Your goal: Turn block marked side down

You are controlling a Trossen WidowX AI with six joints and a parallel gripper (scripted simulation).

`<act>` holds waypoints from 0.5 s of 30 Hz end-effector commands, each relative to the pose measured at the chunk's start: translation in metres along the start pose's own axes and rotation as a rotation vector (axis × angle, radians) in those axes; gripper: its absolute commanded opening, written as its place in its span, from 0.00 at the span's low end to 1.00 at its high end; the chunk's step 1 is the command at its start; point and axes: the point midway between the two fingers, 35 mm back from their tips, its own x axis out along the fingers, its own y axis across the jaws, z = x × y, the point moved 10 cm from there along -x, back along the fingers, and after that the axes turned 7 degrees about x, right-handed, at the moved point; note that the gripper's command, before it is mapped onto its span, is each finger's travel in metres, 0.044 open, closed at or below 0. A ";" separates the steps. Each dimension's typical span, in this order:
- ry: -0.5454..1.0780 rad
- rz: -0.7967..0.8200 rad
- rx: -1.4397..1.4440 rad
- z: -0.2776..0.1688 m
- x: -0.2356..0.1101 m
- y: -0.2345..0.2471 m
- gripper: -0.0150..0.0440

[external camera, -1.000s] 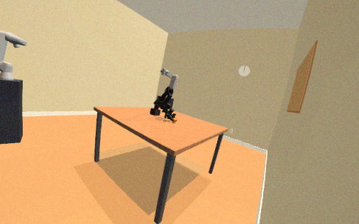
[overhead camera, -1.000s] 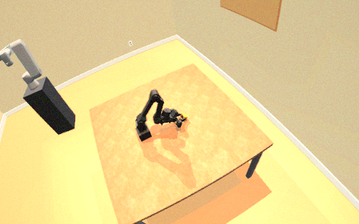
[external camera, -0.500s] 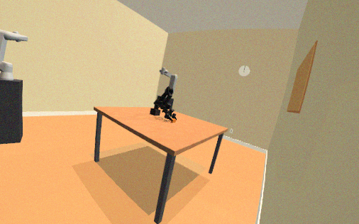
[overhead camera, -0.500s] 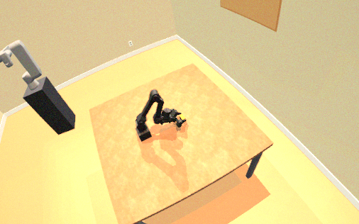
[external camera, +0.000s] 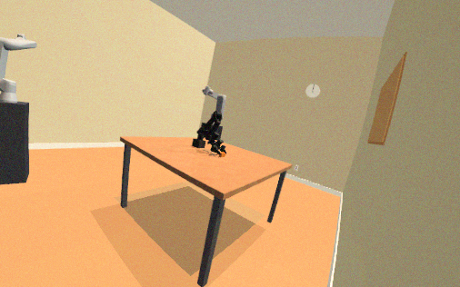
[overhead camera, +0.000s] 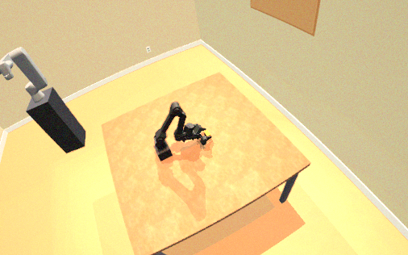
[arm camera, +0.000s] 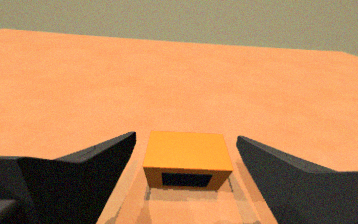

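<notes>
Nearest the wrist camera: two dark fingers of the end effector (arm camera: pixel 186 172), spread wide, nothing between them in contact. Gaps of bare tabletop (arm camera: pixel 180 85) visible on both sides of the block (arm camera: pixel 187 157), so no pinch at all.

Straight ahead of the end effector, centred between the fingers and low against the tabletop: the orange block, resting flat. Long axis running across the gap, from one finger toward the other (the wider faces looking up and toward the camera). Dark marked patch on the face turned toward the wrist, standing roughly upright rather than facing down. Plain orange face on top.

Judged from this: task not yet finished, since the mark faces sideways toward the end effector, not into the tabletop. Probably one more quarter roll called for, tipping the block toward the wrist so the near face goes under. Fingers already aligned either side of the block's ends, so a re-grip would need little sideways correction (only a closing and a wrist turn, at a guess).

Farther out: open tabletop beyond the block, with nothing visible in the roll path from the wrist view.

From the top view, arm (overhead camera: pixel 171 127) folded low near the tabletop's middle, block a small yellow-orange speck at its tip.
</notes>
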 end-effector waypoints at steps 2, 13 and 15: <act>0.001 0.003 0.003 0.000 0.000 0.000 1.00; 0.173 -0.022 0.010 0.028 0.012 -0.001 1.00; 0.237 -0.030 0.012 0.041 0.011 0.000 1.00</act>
